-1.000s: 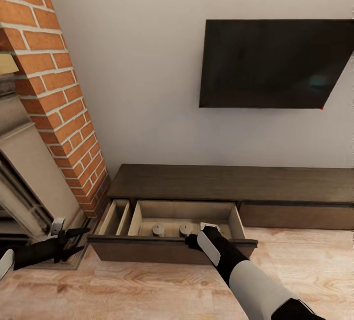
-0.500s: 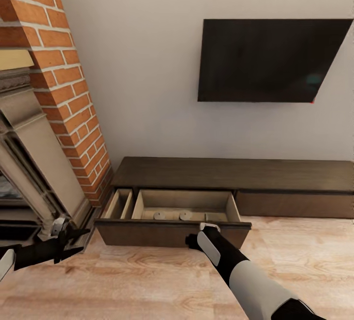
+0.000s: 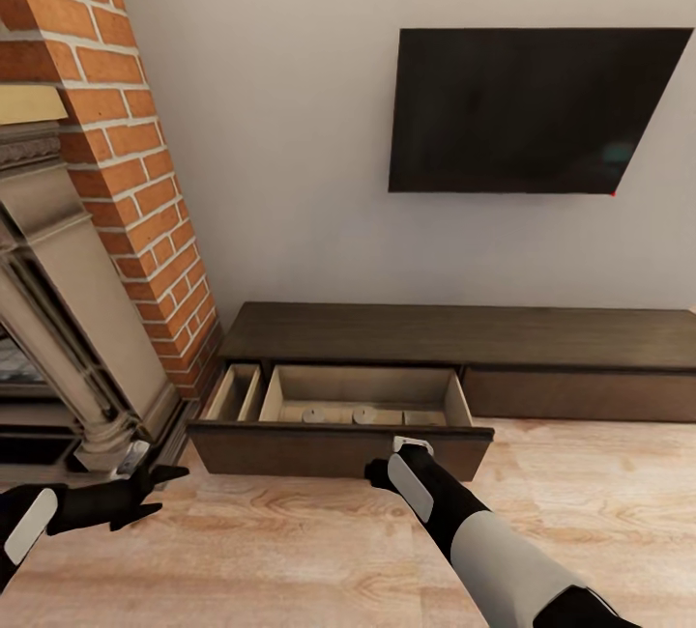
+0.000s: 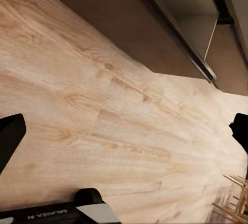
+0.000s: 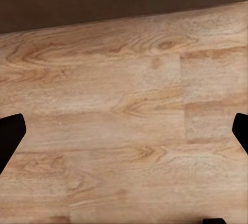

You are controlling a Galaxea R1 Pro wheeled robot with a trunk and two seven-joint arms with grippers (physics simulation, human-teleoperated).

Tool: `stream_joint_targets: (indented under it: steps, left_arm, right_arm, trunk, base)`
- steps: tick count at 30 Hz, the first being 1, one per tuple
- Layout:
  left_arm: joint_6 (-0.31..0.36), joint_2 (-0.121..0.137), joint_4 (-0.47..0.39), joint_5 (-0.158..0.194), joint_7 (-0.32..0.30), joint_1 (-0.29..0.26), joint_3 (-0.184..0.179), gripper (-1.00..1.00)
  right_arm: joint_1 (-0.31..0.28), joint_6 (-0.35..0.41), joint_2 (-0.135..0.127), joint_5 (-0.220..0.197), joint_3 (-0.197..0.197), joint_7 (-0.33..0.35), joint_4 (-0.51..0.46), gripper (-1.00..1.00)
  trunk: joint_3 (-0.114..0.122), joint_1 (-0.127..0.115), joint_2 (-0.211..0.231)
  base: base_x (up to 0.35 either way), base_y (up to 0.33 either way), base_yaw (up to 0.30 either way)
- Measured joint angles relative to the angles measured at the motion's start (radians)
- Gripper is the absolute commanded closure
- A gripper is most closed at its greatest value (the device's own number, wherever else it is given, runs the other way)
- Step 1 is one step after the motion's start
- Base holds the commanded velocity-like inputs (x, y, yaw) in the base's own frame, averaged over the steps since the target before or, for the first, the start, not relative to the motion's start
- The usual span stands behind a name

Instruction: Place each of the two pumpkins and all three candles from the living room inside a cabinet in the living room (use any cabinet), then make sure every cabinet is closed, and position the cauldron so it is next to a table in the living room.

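Observation:
The long dark-brown cabinet (image 3: 454, 333) runs along the wall, and its left drawer (image 3: 338, 449) is pulled out. Two beige candles (image 3: 314, 413) (image 3: 364, 413) stand inside the drawer's pale wood, with only their flat tops above the front panel. My right gripper (image 3: 379, 475) (image 5: 124, 133) hangs open over the floor just in front of the drawer front, holding nothing. Further left, my left gripper (image 3: 159, 493) (image 4: 124, 133) is open and empty, low over the floorboards near the fireplace base. The pumpkins, the cauldron and the table are out of view.
A grey fireplace surround (image 3: 58, 319) and a brick chimney (image 3: 126, 126) stand left of the cabinet. A black TV (image 3: 532, 111) hangs on the wall above it. Light wood floor (image 3: 290, 551) spreads in front. Pale thin sticks (image 4: 232, 206) show near the left arm.
The view has drawn back from the cabinet. My right gripper, earlier over the drawer's front edge, is now in front of it above the floor. The left gripper sits lower.

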Motion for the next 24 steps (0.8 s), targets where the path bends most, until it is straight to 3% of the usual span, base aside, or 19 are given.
stream_joint_targets:
  steps: [6, 8, 14, 15, 18, 21, 24]
  left_arm:
    - [-0.039, -0.014, 0.000, -0.003, 0.019, -0.001, 0.000, -1.00]
    - [-0.082, -0.035, 0.000, -0.005, 0.050, -0.001, -0.002, -1.00]
    - [-0.186, -0.133, -0.004, -0.005, 0.362, -0.003, -0.006, -1.00]
    - [-0.199, -0.142, -0.004, -0.005, 0.389, -0.003, -0.006, -1.00]
    - [-0.306, -0.202, -0.005, -0.006, 0.563, -0.003, -0.010, -1.00]
    - [-0.379, -0.239, -0.004, -0.006, 0.675, -0.003, -0.019, -1.00]
    - [-0.450, -0.273, -0.003, -0.006, 0.776, -0.003, -0.090, -1.00]
  right_arm:
    - [0.000, 0.000, 0.000, 0.002, 0.002, 0.001, 0.000, -1.00]
    - [0.000, 0.000, 0.000, 0.004, 0.004, 0.001, 0.002, -1.00]
    - [0.000, 0.000, 0.000, 0.014, 0.009, 0.001, 0.007, -1.00]
    - [0.000, 0.000, 0.000, 0.014, 0.010, 0.001, 0.007, -1.00]
    - [0.001, -0.006, 0.000, 0.015, 0.011, 0.002, 0.008, -1.00]
    - [0.001, -0.018, 0.000, 0.016, 0.014, 0.002, 0.008, -1.00]
    - [0.002, -0.041, 0.000, 0.019, 0.015, 0.002, 0.010, -1.00]
  trunk:
    - [-0.019, 0.023, -0.042]
    - [-0.025, 0.031, -0.056]
    - [-0.044, 0.054, -0.098]
    - [-0.047, 0.058, -0.105]
    - [-0.056, 0.069, -0.126]
    - [-0.066, 0.081, -0.147]
    - [-0.075, 0.092, -0.168]
  base:
    - [0.000, 0.000, 0.000]
    - [0.000, 0.000, 0.000]
    - [0.000, 0.000, 0.000]
    - [0.000, 0.000, 0.000]
    - [0.000, 0.000, 0.000]
    - [0.000, 0.000, 0.000]
    - [0.000, 0.000, 0.000]
